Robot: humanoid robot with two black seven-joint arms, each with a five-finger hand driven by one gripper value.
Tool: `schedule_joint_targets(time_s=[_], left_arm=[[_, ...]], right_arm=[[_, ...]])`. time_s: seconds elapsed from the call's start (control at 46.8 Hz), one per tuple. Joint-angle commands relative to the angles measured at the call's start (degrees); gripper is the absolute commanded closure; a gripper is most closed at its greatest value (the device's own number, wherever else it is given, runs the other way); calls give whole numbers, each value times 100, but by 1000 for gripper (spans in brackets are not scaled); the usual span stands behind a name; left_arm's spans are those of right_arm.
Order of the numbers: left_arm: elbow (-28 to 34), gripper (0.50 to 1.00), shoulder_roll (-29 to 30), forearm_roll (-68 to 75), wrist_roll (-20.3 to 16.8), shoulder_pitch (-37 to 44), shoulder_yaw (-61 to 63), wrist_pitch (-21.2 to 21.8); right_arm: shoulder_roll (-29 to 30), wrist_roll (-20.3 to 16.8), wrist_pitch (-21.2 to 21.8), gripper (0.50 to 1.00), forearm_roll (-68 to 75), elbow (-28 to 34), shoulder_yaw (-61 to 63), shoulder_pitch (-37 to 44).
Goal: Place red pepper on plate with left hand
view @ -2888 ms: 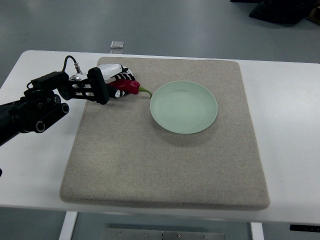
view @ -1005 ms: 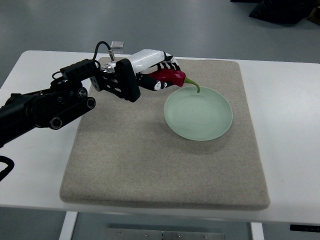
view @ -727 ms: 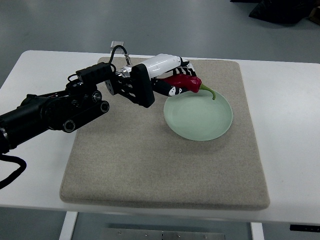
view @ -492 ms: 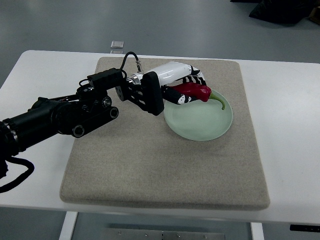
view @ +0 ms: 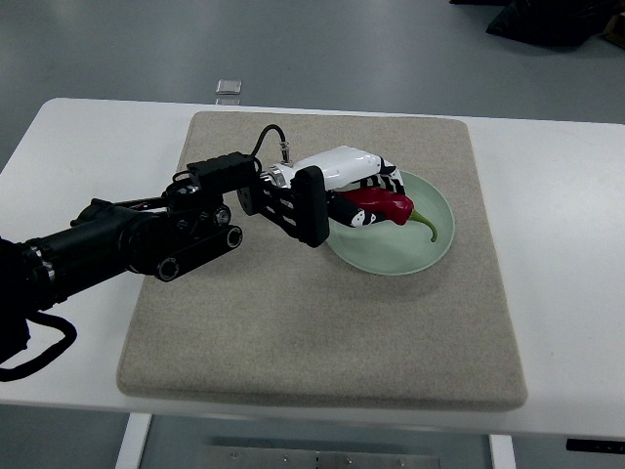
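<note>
The left hand (view: 359,188), white-shelled on a black arm, is closed around the glossy red pepper with a curved green stem (view: 383,206). The pepper sits over the round pale green plate (view: 430,244), its stem pointing toward the plate's right side; whether it touches the plate is unclear. The plate lies on a beige felt mat (view: 312,332) covering the white desk (view: 566,244).

One top view, steep downward angle.
Looks from the near edge across the whole counter (view: 576,254) and mat (view: 322,342); floor beyond the far edge.
</note>
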Motion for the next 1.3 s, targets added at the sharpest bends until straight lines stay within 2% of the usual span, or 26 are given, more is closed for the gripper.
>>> schedule_joint_targets(time_s=[0.0,0.235,0.492,0.556,0.62,0.706,0.77,0.834,0.92,1.027,1.091,1.155,1.283], left_arm=[[10,1000,0,-8,0,9,11,5],[37,1000,0,-35,0,26,2,14],[28,1000,-9,-123,0,35,2,216],[37,960,-18,-132,0,44,-7,216],[28,941,-18,-140,0,53,-15,225],[28,845,-18,-140,0,70,-24,304],[28,827,-62,-140,0,79,-7,401],[28,770,-71,-140,0,79,-7,480],[28,731,-80,-140,0,79,-15,541],[19,716,-80,-140,0,79,-24,542],[2,660,-79,-140,0,97,-50,542],[-25,649,-71,-149,0,105,-77,542],[-25,577,-71,-342,0,176,-121,550]], right_arm=[[0,-3,2,568,0,0,0,0],[0,5,2,568,0,0,0,0],[0,-3,2,568,0,0,0,0],[0,-3,2,568,0,0,0,0],[0,-3,-7,568,0,0,0,0],[0,-3,-7,568,0,0,0,0],[0,-3,2,568,0,0,0,0],[0,-3,2,568,0,0,0,0],[0,-3,2,568,0,0,0,0],[0,-3,2,568,0,0,0,0],[0,-3,-7,568,0,0,0,0],[0,-3,-7,568,0,0,0,0],[0,-3,2,568,0,0,0,0]])
